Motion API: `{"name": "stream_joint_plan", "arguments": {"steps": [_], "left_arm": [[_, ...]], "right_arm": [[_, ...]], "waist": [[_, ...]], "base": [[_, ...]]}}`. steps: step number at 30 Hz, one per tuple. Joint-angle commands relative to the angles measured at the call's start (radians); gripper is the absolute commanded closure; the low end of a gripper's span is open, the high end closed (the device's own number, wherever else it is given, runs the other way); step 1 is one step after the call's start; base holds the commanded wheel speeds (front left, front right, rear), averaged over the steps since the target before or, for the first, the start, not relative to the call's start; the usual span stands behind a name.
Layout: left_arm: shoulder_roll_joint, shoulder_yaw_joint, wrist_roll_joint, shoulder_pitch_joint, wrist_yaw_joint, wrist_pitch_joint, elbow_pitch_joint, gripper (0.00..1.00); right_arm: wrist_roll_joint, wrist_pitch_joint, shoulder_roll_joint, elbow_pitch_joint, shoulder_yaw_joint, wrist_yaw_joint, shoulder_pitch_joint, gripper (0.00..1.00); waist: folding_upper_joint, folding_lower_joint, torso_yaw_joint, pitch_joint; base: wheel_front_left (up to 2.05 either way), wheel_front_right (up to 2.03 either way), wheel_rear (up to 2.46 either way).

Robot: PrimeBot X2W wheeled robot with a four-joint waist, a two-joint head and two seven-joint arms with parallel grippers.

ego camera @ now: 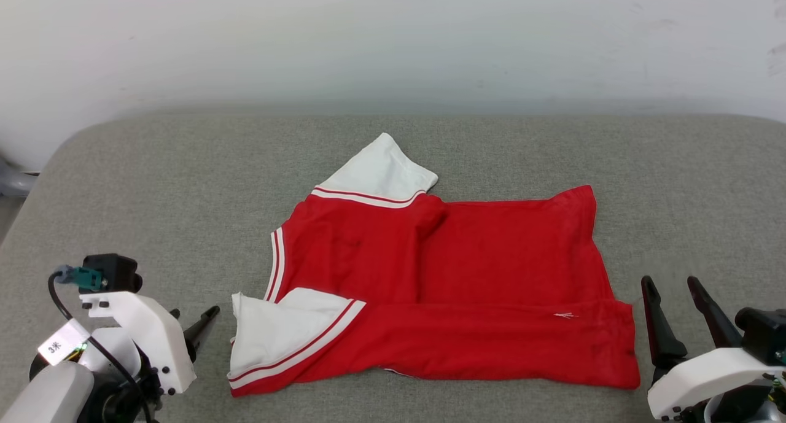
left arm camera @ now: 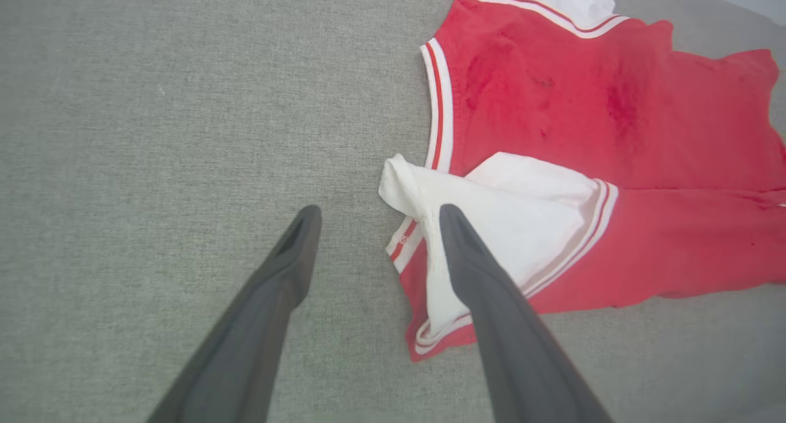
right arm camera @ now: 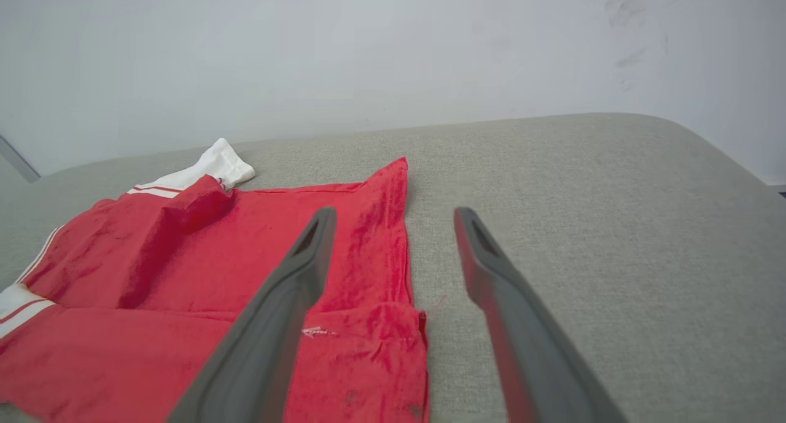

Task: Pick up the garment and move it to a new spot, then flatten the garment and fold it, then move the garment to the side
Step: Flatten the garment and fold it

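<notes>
The garment [ego camera: 442,275] is a red shirt with white striped sleeves, lying sideways on the grey cushion with its plain side up. Its near long edge is folded over onto the body, and one white sleeve [ego camera: 288,334] lies on top of that fold. The letters and numbers are hidden. My left gripper [ego camera: 199,325] hovers open just left of that sleeve [left arm camera: 491,226], nothing between its fingers [left arm camera: 282,275]. My right gripper [ego camera: 672,288] stands open beside the hem corner [right arm camera: 393,325], holding nothing.
The grey cushion [ego camera: 153,183] has rounded corners and meets a pale wall [ego camera: 393,36] at the back. Bare fabric stretches on both sides of the shirt. A grey object [ego camera: 12,180] pokes in at the far left edge.
</notes>
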Motion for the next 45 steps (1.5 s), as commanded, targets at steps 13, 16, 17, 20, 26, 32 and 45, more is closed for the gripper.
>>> {"name": "stream_joint_plan", "arguments": {"steps": [13, 16, 17, 20, 26, 32, 45], "left_arm": [[-0.017, -0.038, -0.088, 0.035, 0.093, 0.212, -0.102, 0.00], [-0.028, -0.057, -0.073, 0.019, 0.102, 0.210, -0.063, 0.00], [-0.032, -0.064, -0.067, 0.014, 0.103, 0.210, -0.047, 0.00], [-0.057, -0.087, -0.068, 0.013, 0.092, 0.223, -0.001, 0.00], [-0.095, -0.116, -0.095, 0.008, 0.057, 0.247, 0.032, 1.00], [-0.088, -0.096, -0.083, -0.024, 0.021, 0.192, 0.019, 1.00], [-0.012, -0.060, -0.047, -0.003, 0.051, 0.162, -0.143, 1.00]], "right_arm": [[0.003, 0.040, 0.029, -0.041, -0.001, -0.001, -0.017, 0.00], [0.008, 0.047, 0.032, -0.041, 0.002, -0.001, -0.027, 0.00], [0.010, 0.051, 0.032, -0.040, 0.002, -0.001, -0.027, 0.00], [0.012, 0.056, 0.032, -0.038, -0.004, -0.001, -0.032, 0.00], [0.025, 0.077, 0.025, -0.032, -0.034, -0.001, -0.042, 0.00], [0.060, 0.118, 0.004, -0.028, -0.069, -0.001, -0.055, 0.00], [0.137, 0.587, -0.093, -0.038, -0.005, -0.001, -0.031, 0.00]], "waist": [[-0.0001, 0.0002, -0.035, 0.082], [-0.0001, 0.0002, -0.041, 0.103], [-0.0001, 0.0002, -0.042, 0.108], [-0.0001, 0.0002, -0.047, 0.118], [-0.0001, 0.0002, -0.045, 0.131], [-0.0001, 0.0002, -0.035, 0.122], [-0.0001, 0.0002, -0.011, 0.113]], "base": [[0.00, 0.00, 0.00], [0.00, 0.00, 0.00], [0.00, 0.00, 0.00], [0.00, 0.00, 0.00], [0.00, 0.00, 0.00], [0.00, 0.00, 0.00], [0.00, 0.00, 0.00]]}}
